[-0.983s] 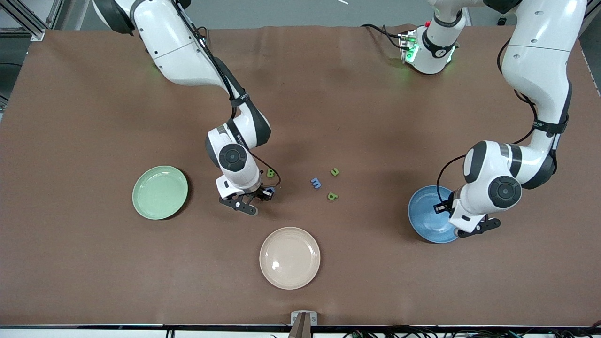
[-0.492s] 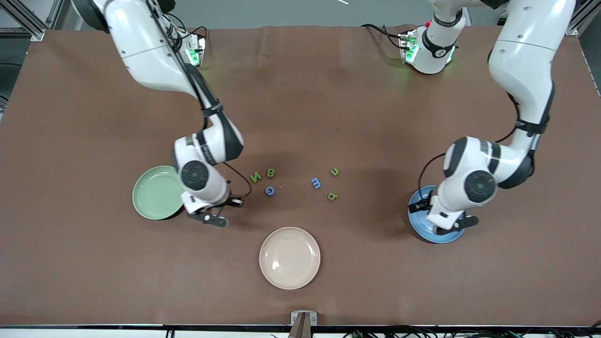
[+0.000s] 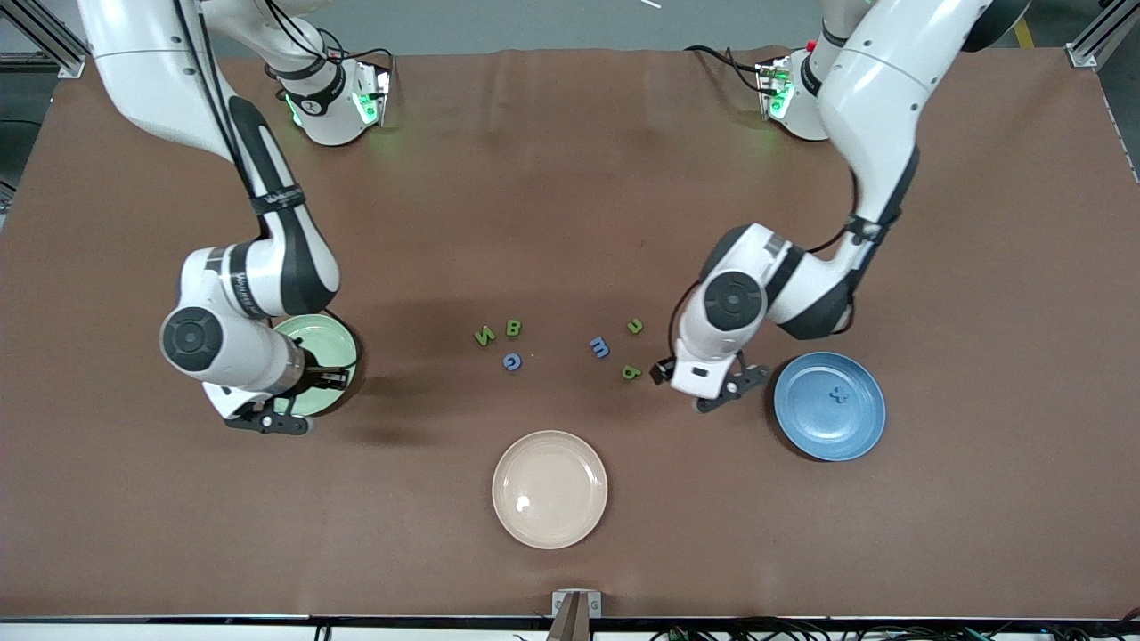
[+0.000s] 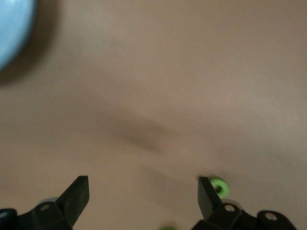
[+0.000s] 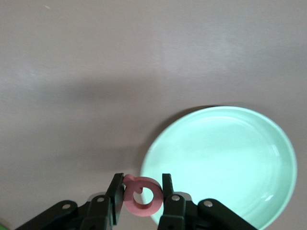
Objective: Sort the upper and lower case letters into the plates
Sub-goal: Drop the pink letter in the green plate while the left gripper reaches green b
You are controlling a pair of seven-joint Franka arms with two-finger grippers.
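One pink letter (image 5: 142,195) in right pincer (image 5: 141,194), over mint plate (image 5: 225,163)

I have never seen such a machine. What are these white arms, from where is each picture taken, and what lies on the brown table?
These are two robot arms, each ending in two jaws. The big picture looks down from a high camera facing them; the two small ones come from cameras on the wrists.

The right gripper hangs over the edge of the green plate, shut on a pink letter. The left gripper, open and empty, is over the table beside the blue plate, which holds one small blue letter.

Six small letters, green and blue, lie between the arms. A cream plate lies nearest the front camera.
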